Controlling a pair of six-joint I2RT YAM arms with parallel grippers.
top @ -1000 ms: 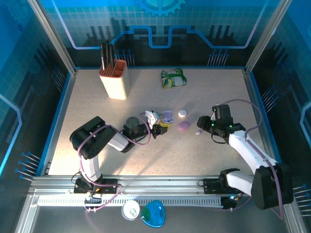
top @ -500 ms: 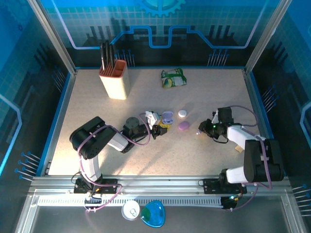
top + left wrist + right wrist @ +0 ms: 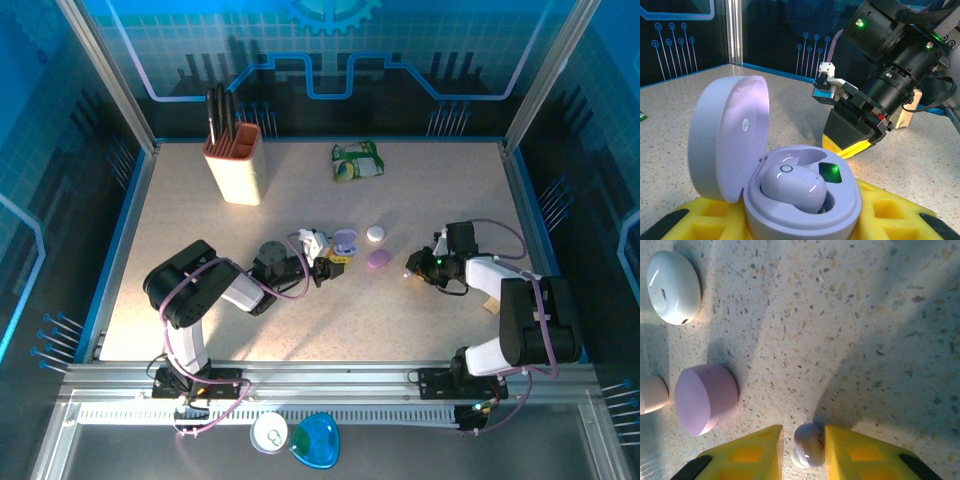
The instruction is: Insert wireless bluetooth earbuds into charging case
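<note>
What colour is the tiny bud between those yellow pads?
Pale lilac; the earbud shows best in the right wrist view.

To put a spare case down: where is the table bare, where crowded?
Bare: the far right corner beside the green packet, and the middle of the near edge. Crowded: around the open lilac case and the right hand with its earbud.

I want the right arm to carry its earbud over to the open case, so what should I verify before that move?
1. Right tool closed on the loose earbud: ok.
2. Left tool holding the charging case: ok.
3. Lid open: ok.
4. Free seat beside the seated earbud: ok.
5. Straight path at table height: not ok, the lilac puck lies between the tools.
6. Loose earbud's orientation for the seat: cannot tell.
</note>
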